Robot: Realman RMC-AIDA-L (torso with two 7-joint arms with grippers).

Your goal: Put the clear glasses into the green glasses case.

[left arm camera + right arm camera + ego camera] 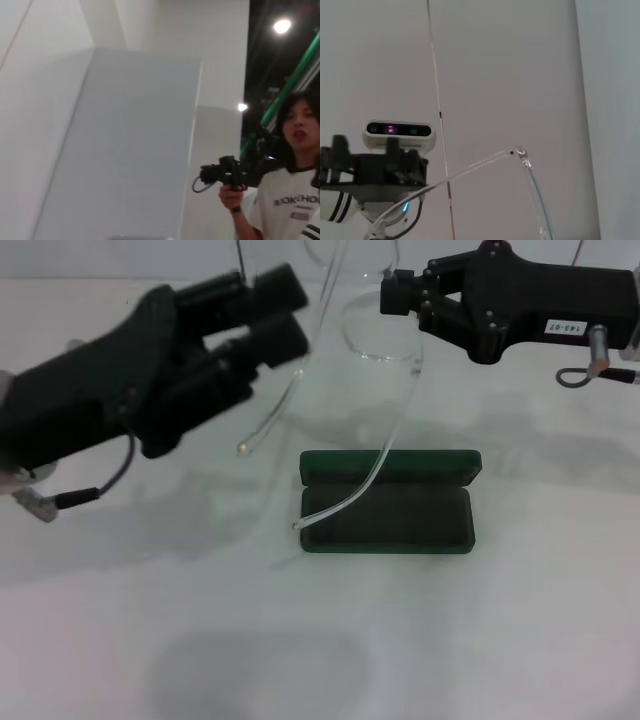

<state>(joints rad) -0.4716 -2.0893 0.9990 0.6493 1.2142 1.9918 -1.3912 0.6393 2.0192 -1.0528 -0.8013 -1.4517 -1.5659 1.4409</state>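
Right now the clear glasses (372, 340) are hanging in the air above the white table (520, 620), held by the right gripper alone. The right gripper (388, 292) is reaching in from the far right, and its fingers look clamped on the front of the glasses near one lens. The left gripper (285, 312) is coming in from the left beside the other side of the frame; its fingers are apart, not closed on the frame.

Both thin arms of the glasses are dangling open. One is trailing down over the green glasses case (388, 504), its tip lying at the case's left end; the other is hanging left of the case, clear of it. In the right wrist view the glasses (522, 165) are showing as a hinge with two thin arms spreading from it.

The case is lying open, lid back, and nothing but that one trailing tip is over its dark lining.

To do this step well, the arms of the glasses probably need folding flat against the lenses before lowering, and the frame should be kept parallel to the long side of the case so it is settling inside the rim rather than bridging it.
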